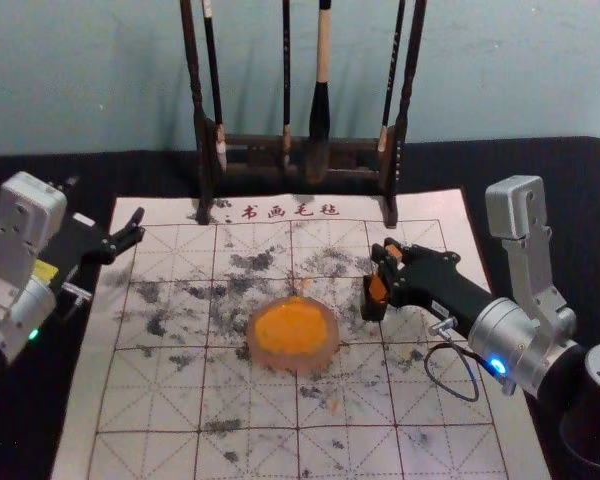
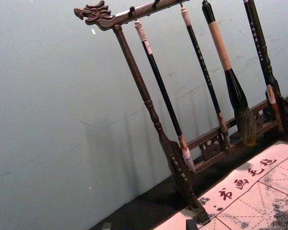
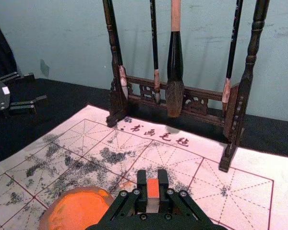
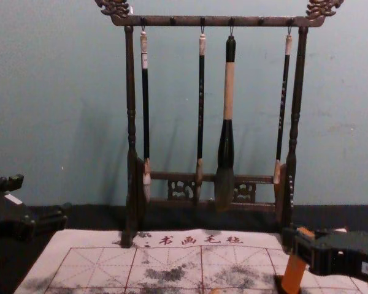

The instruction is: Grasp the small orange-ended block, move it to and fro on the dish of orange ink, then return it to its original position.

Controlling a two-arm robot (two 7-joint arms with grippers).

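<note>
Pinched between the closed-in fingers of the right gripper, the small orange-ended block is at the right of the ink dish, apart from it, over the right-hand part of the calligraphy felt. In the chest view it tilts, its upper end leaning toward the robot's right and its lower end by a small black holder; whether the two touch, I cannot tell. The right arm reaches in from the robot's right, forward and inward, with its gripper lying close to level in the chest view. Near the middle of the felt sits the round ink dish, its pale rim around a pool of orange ink. The left arm is parked at the felt's left edge, its gripper angled forward and inward, fingers spread, with nothing between them. Counted up, that makes one block, one dish, one black holder and two grippers. Beyond them, at the felt's far edge, stands one dark carved brush rack with four brushes hanging from it, one much thicker than the other three. Four red characters are printed on the felt just in front of the rack.
</note>
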